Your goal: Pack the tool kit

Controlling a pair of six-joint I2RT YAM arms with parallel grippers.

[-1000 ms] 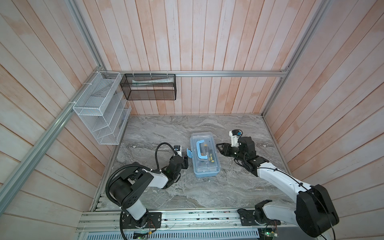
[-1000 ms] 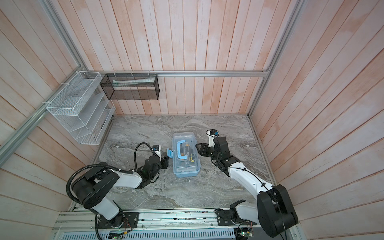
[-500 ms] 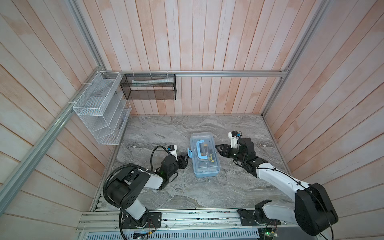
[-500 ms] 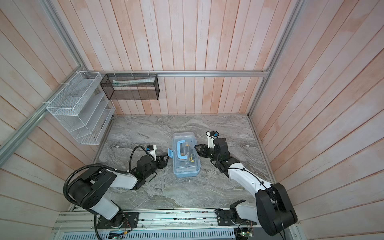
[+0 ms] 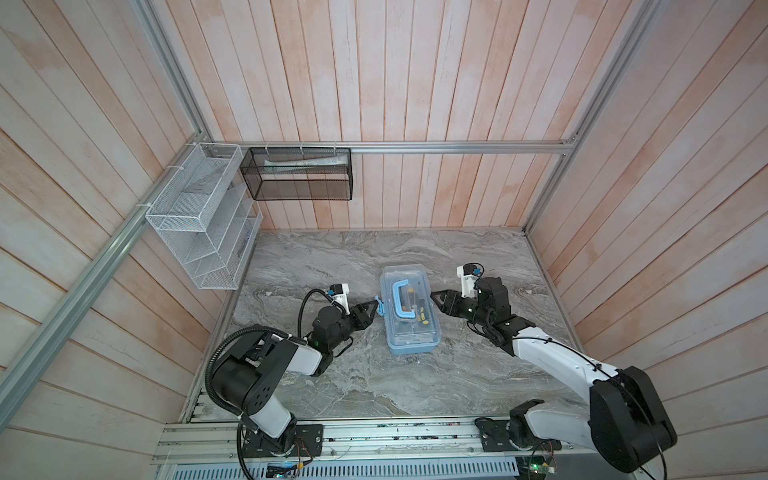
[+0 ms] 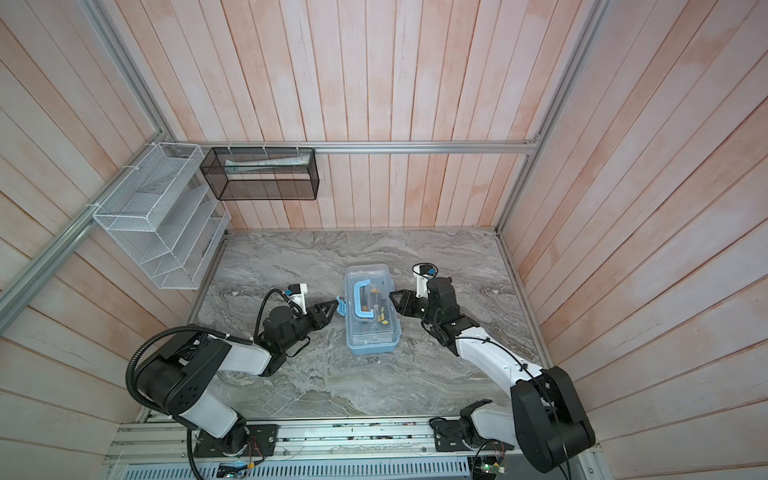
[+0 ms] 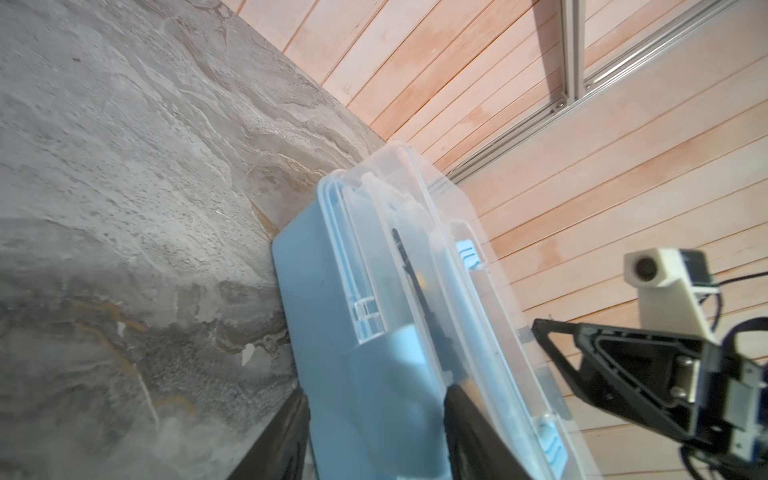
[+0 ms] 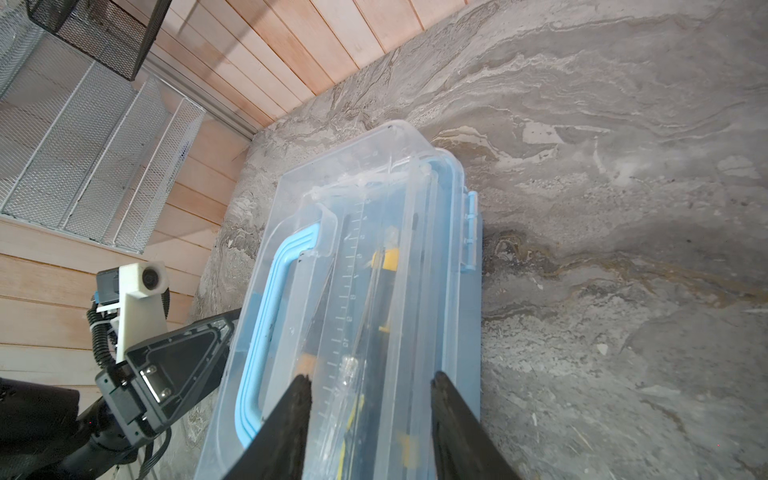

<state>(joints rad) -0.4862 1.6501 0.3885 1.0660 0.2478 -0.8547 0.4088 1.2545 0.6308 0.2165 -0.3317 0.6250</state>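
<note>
Clear tool box (image 8: 374,199) with blue handle (image 8: 266,299) sits on marble (image 8: 602,208); right end effector (image 8: 370,376) at it, jaws apart.

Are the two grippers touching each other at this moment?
Apart. In both top views the left gripper and right gripper sit on opposite long sides of the tool box, which separates them.
</note>
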